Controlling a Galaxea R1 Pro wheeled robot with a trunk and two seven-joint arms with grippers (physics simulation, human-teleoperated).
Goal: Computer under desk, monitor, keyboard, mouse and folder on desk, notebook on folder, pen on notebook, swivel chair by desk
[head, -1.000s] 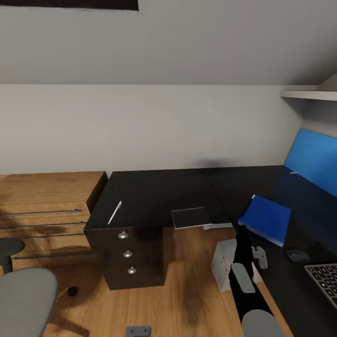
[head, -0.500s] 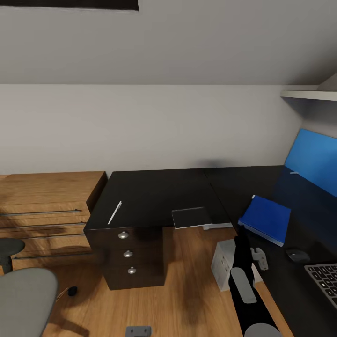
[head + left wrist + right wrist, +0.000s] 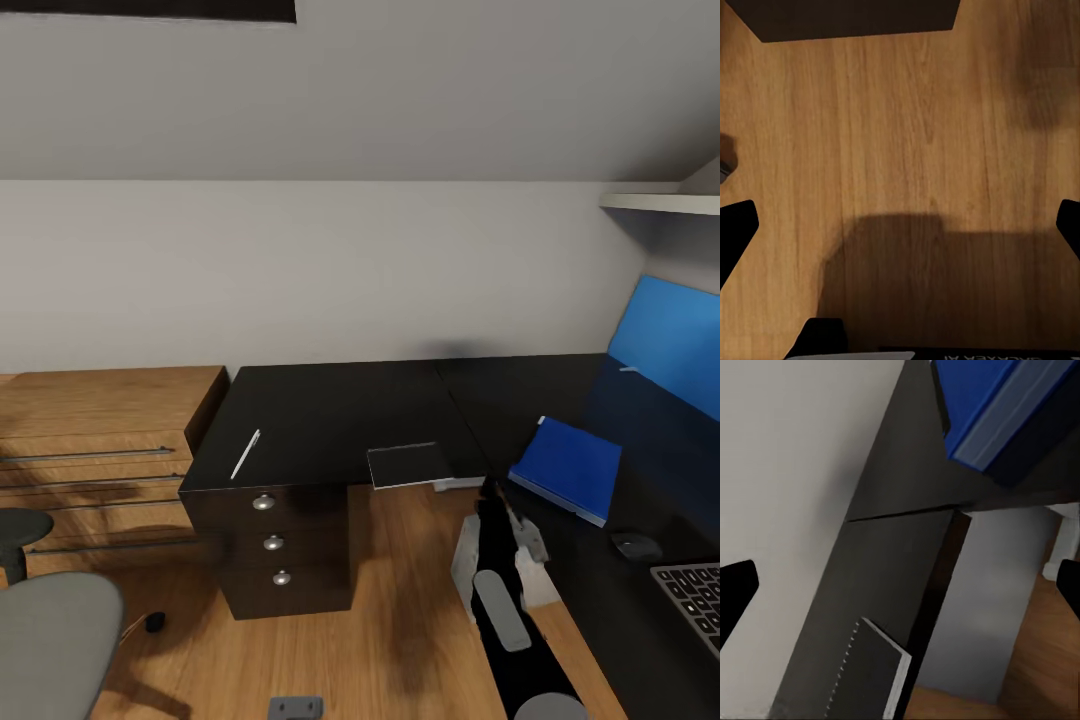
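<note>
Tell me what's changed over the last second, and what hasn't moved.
The right arm swung left along the desk's front edge, its right gripper moving away from the folder toward the notebook. Nothing was grasped or released. Folder, notebook, pen, mouse and keyboard stayed put.

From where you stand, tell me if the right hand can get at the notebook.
Probably yes. The right hand is open beside the desk edge, the notebook lies just ahead at that edge, and nothing stands between them.

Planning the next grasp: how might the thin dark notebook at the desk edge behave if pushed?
The thin dark grey notebook overhangs the glossy black desk edge, so it may tip off. Lying flat, it probably slides easily.
</note>
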